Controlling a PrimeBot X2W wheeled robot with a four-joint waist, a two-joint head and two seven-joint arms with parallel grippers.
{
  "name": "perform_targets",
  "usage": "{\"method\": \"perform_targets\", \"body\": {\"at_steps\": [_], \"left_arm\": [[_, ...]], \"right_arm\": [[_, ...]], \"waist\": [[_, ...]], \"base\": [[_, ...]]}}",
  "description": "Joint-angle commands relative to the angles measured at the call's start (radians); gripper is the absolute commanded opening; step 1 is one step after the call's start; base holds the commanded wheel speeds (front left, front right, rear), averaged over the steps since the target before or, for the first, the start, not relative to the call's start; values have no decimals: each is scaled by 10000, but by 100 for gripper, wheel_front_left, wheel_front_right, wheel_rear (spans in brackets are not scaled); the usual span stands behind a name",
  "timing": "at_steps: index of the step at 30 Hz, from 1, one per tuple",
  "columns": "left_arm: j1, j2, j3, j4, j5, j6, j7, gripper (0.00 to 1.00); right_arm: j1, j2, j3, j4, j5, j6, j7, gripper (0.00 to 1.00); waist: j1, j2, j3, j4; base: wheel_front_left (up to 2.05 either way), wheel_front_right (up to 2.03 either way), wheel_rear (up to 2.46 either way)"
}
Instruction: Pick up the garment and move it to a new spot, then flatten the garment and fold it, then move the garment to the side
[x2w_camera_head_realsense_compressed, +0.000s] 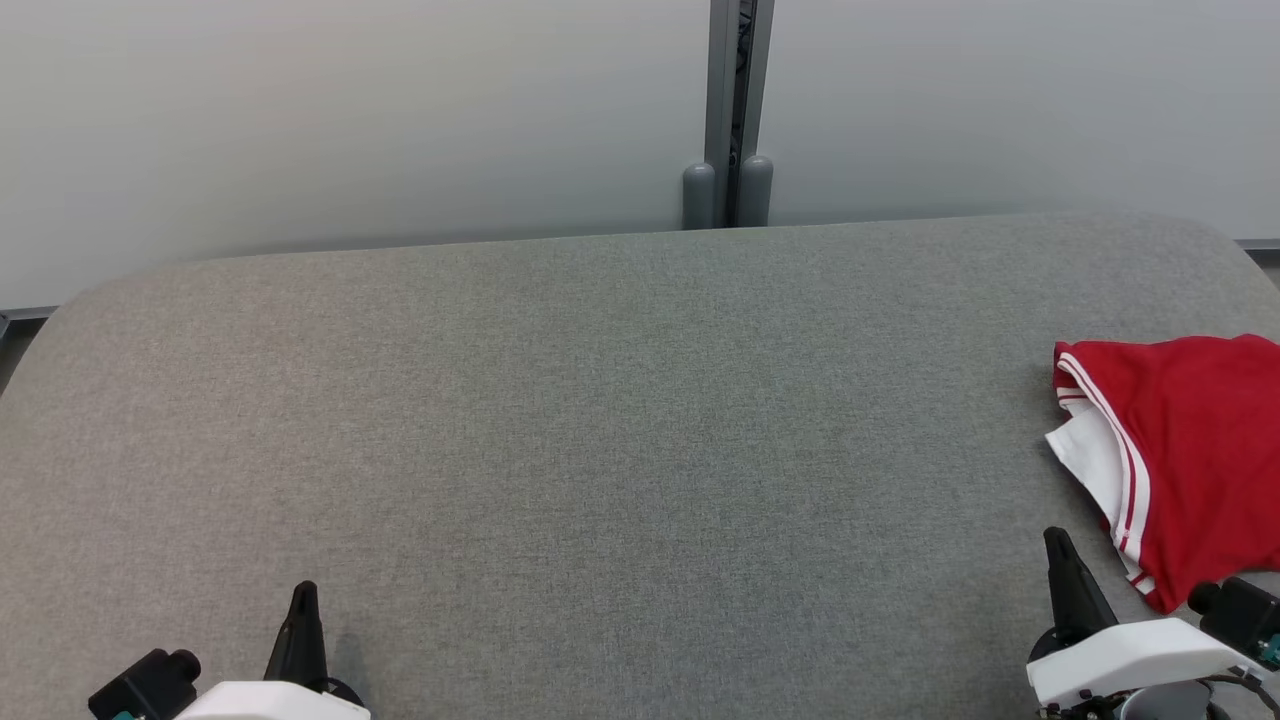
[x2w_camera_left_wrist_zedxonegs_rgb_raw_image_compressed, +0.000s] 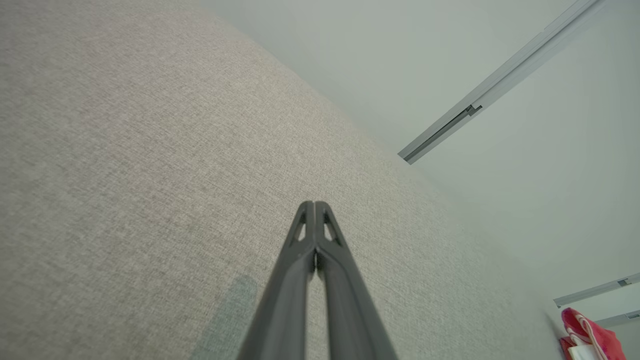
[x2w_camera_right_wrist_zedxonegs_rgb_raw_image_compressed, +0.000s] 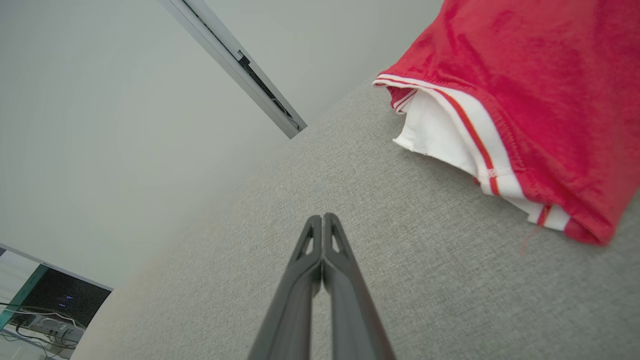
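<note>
The garment (x2w_camera_head_realsense_compressed: 1190, 450) is red with white trim and thin red stripes, lying folded at the right edge of the grey table (x2w_camera_head_realsense_compressed: 600, 430). The right wrist view has the garment (x2w_camera_right_wrist_zedxonegs_rgb_raw_image_compressed: 530, 95) at its upper right, apart from the fingers. A small red corner of the garment (x2w_camera_left_wrist_zedxonegs_rgb_raw_image_compressed: 590, 332) sits at the far lower right of the left wrist view. My right gripper (x2w_camera_head_realsense_compressed: 1058, 545) is shut and empty, just left of the garment's near corner. At the lower left my left gripper (x2w_camera_head_realsense_compressed: 303, 596) is shut and empty, far from the cloth. Fingertips meet in both wrist views (x2w_camera_left_wrist_zedxonegs_rgb_raw_image_compressed: 314, 205) (x2w_camera_right_wrist_zedxonegs_rgb_raw_image_compressed: 322, 217).
A pale wall with a grey vertical post (x2w_camera_head_realsense_compressed: 730, 120) runs behind the table's far edge. The grey cloth surface stretches wide between the two grippers. A dark opening with cables (x2w_camera_right_wrist_zedxonegs_rgb_raw_image_compressed: 55, 310) shows at the lower left of the right wrist view.
</note>
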Motion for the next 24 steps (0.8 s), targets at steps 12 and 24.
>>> {"method": "perform_targets", "body": {"at_steps": [12, 24], "left_arm": [[-540, 86, 225, -385, -1855, -273, 487, 0], [-691, 97, 362, -568, -3237, -460, 847, 0]], "right_arm": [[-200, -111, -220, -533, 1963, 1, 491, 0], [-213, -126, -362, -807, 3427, 1, 857, 0]], "waist": [[0, 0, -23, 20], [0, 0, -44, 37]], "base": [[0, 0, 0], [0, 0, 0]]}}
